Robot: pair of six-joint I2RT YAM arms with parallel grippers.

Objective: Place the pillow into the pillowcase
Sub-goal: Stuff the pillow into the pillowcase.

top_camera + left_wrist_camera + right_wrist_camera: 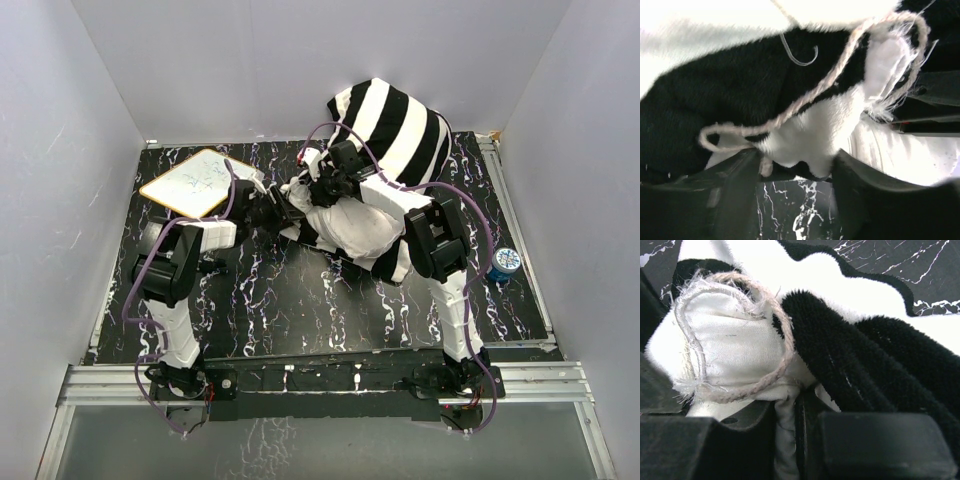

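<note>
One pillow [352,231] lies partly inside one striped pillowcase [396,122] mid-table, seen from above; wrist views alone show the right gripper [790,426] pinching its frayed hem, the left gripper [799,192] parted, holding nothing

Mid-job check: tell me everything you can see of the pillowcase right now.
The pillowcase is plush fabric with wide black and white stripes. It is bunched into a mound covering the far part of the pillow, whose near end shows bare. Its frayed edge carries a loose cord, and the right gripper pinches that edge.
</note>
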